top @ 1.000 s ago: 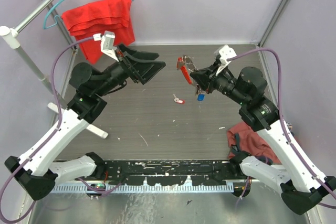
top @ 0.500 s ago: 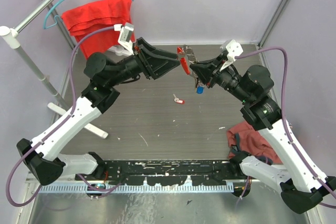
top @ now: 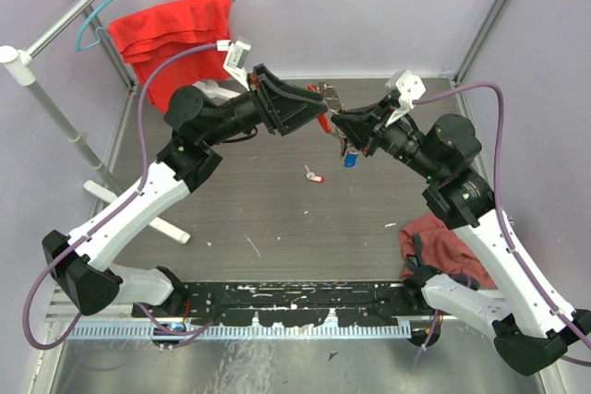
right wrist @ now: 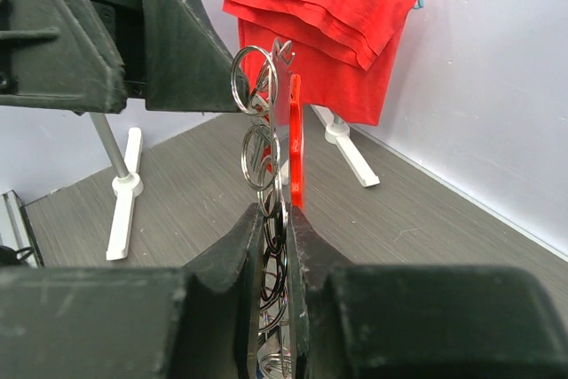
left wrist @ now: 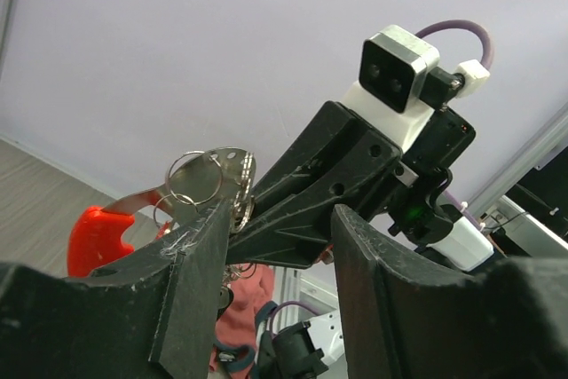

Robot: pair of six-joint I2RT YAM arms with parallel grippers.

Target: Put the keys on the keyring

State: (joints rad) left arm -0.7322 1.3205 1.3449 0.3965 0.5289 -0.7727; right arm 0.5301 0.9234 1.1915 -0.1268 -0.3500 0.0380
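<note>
Right gripper (right wrist: 271, 219): mine, clenched on the keys (right wrist: 263, 130), whose rings and red tag stand upright.
Left gripper (left wrist: 277, 219): mine, partly open, one finger just beside the rings.
Loose red-headed key (top: 314, 174): lying on the table (top: 240, 200).
Far: red towel (right wrist: 311, 6).

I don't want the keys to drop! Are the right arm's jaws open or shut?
Shut on the keys: the right wrist view shows both jaws pinching them, with hardly any gap between.

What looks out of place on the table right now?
One small red-tagged key lies loose on the table, apart from the bunch pinched in the right tool. A maroon cloth lies crumpled by the right arm's base.
</note>
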